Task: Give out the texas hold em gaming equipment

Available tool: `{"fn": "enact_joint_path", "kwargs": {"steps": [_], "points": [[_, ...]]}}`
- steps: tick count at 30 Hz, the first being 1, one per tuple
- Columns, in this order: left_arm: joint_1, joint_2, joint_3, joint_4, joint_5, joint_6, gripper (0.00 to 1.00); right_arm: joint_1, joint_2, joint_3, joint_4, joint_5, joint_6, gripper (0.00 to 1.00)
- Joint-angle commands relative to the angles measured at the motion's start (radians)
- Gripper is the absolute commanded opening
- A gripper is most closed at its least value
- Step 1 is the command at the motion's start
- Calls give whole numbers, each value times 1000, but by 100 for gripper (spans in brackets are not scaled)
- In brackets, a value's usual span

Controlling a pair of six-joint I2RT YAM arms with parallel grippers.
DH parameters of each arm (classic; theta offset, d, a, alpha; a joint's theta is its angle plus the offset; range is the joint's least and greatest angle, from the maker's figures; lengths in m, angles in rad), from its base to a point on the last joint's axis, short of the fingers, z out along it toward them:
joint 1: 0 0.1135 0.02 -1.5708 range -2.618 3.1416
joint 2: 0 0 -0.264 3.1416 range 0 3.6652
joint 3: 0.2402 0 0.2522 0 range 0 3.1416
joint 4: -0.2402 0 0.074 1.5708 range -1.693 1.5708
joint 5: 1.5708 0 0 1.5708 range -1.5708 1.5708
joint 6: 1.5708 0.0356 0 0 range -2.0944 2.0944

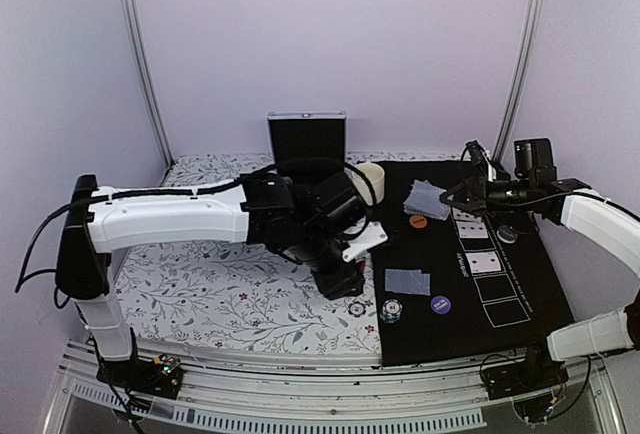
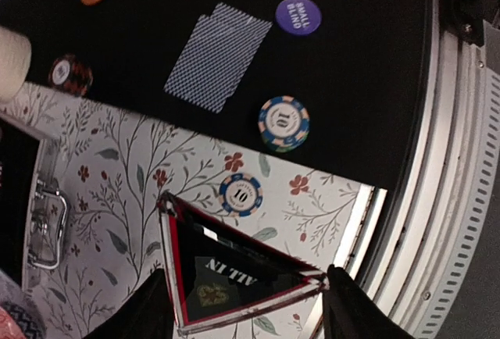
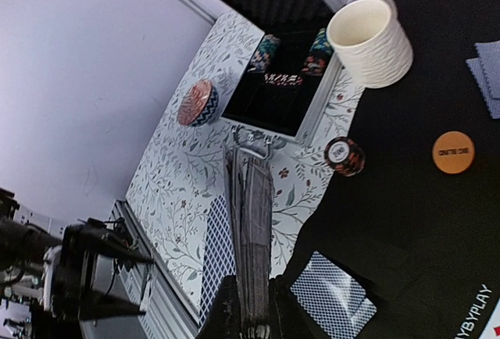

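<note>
Spanning triangle marker (image 2: pixel 226 265), left pincer (image 2: pixel 245 296) grips it; right pincer (image 3: pixel 251 312) clamps cards (image 3: pixel 250 214).

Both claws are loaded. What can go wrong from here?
1. Left claw pinches the triangle with one finger at a corner; it may pivot or slip out.
2. A chip lies just beyond the triangle's tip and could get knocked.
3. Right claw clamps the deck edge-on, and one card sticks out sideways; it might drop.

Lab booth: plain walls (image 1: pixel 300 34), alu frame (image 1: pixel 141 54)
</note>
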Motion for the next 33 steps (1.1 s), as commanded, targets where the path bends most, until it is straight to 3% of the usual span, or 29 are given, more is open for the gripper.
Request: {"fn": "enact_joint_path", "kwargs": {"steps": [1,8,12,18,19,22,24,27,29,33], "points": [[-105,205,227,-16,15,139,44,-105,-63,60,-68,40,2,2],[-174,585,710,-81,33,240,44,-168,-109,93,-135,100,-28,2],[-176,695,810,-49,-38,253,44,-172,-127,80,-153,101,-41,2],[-180,748,797,-14,11,257,49,-172,-148,70,-184,109,-58,2],[-180,752,793,-15,2,256,54,-172,-154,71,-185,109,-61,2],[-183,747,793,-11,-34,258,81,-172,-160,79,-194,107,-66,2],[-186,716,789,15,-46,271,89,-171,-158,86,-203,104,-70,2],[-194,615,745,72,-44,313,98,-172,-153,101,-218,94,-77,2],[-198,507,659,129,-11,350,98,-172,-149,110,-229,86,-86,2],[-196,203,325,300,60,439,98,-148,-148,113,-241,34,-97,2]]}}
